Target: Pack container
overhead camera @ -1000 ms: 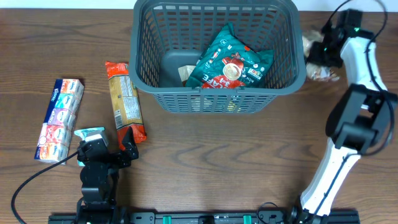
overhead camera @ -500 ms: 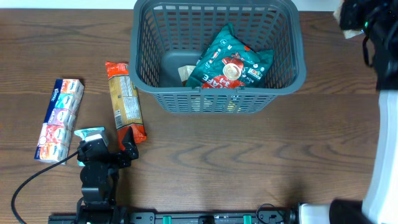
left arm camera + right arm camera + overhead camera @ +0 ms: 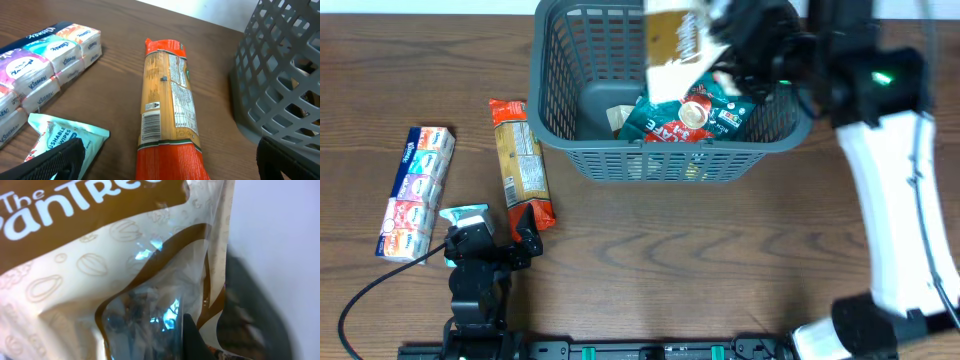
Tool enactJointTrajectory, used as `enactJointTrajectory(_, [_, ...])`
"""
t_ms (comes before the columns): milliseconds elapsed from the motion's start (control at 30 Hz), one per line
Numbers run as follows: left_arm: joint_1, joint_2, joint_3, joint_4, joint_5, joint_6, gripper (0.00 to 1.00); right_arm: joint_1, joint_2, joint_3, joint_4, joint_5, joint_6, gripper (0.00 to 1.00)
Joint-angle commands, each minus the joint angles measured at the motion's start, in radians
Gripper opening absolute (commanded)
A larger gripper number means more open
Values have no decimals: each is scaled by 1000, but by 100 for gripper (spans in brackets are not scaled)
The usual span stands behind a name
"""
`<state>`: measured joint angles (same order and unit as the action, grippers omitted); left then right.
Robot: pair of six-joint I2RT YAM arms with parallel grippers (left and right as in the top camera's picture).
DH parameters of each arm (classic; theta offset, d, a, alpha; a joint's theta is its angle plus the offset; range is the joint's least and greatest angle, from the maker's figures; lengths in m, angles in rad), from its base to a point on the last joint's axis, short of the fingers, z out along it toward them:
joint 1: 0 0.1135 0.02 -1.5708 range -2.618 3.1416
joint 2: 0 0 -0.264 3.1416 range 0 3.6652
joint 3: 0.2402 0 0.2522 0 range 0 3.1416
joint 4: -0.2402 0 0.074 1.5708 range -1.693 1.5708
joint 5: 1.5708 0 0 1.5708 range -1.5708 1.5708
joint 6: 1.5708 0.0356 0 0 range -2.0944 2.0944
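- Right fingers (image 3: 192, 341) clamp a brown-and-cream snack pouch (image 3: 672, 45) above the grey basket (image 3: 670, 160).
- Left fingers (image 3: 52, 161) spread wide, empty, over the counter (image 3: 720, 260) beside an orange packet (image 3: 167, 100).

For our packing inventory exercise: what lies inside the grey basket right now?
Inside the basket lie a teal snack bag and, half under it, a tan packet. The right gripper holds a brown-and-cream pouch above, hiding the floor beneath.
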<state>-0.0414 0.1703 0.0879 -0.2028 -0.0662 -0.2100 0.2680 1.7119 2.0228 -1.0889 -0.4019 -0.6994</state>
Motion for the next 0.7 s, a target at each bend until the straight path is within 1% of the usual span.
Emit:
enactJointTrajectory(0, [-3, 4, -19, -23, 3, -6, 99, 41, 103, -7, -14, -43, -38, 1])
enactJointTrajectory(67, [-3, 4, -19, -23, 3, -6, 99, 54, 171, -7, -19, -42, -33, 1])
enactJointTrajectory(100, [-3, 4, -19, -23, 3, -6, 99, 61, 208, -7, -22, -38, -30, 3])
enactJointTrajectory(133, [-3, 4, -19, -23, 3, -6, 99, 65, 234, -7, -23, -38, -29, 8])
enactJointTrajectory(200, [-3, 4, -19, -23, 3, -6, 99, 72, 287, -7, -23, -37, -11, 32])
enactJointTrajectory(233, [-3, 4, -19, -23, 3, -6, 99, 76, 306, -7, -23, -36, -4, 41])
enactJointTrajectory(300, [-3, 4, -19, -23, 3, -6, 99, 81, 334, -7, -23, -36, 15, 65])
enactJointTrajectory(333, [-3, 4, -19, -23, 3, -6, 98, 83, 336, -7, -24, -36, 19, 74])
enactJointTrajectory(367, [-3, 4, -19, -23, 3, -6, 99, 85, 336, -7, -23, -35, 26, 80])
enactJointTrajectory(433, [-3, 4, -19, -23, 3, -6, 99, 87, 317, -5, -17, -35, 34, 86])
enactJointTrajectory(567, [-3, 4, -19, -23, 3, -6, 99, 85, 219, 19, -10, -29, 41, 88])
enactJointTrajectory(600, [-3, 4, -19, -23, 3, -6, 99, 83, 182, 29, -2, -16, 52, 91])
enactJointTrajectory(633, [-3, 4, -19, -23, 3, -6, 99, 77, 131, 40, 17, 23, 86, 98])
enactJointTrajectory(667, [-3, 4, -19, -23, 3, -12, 99, 71, 99, 45, 34, 55, 117, 99])
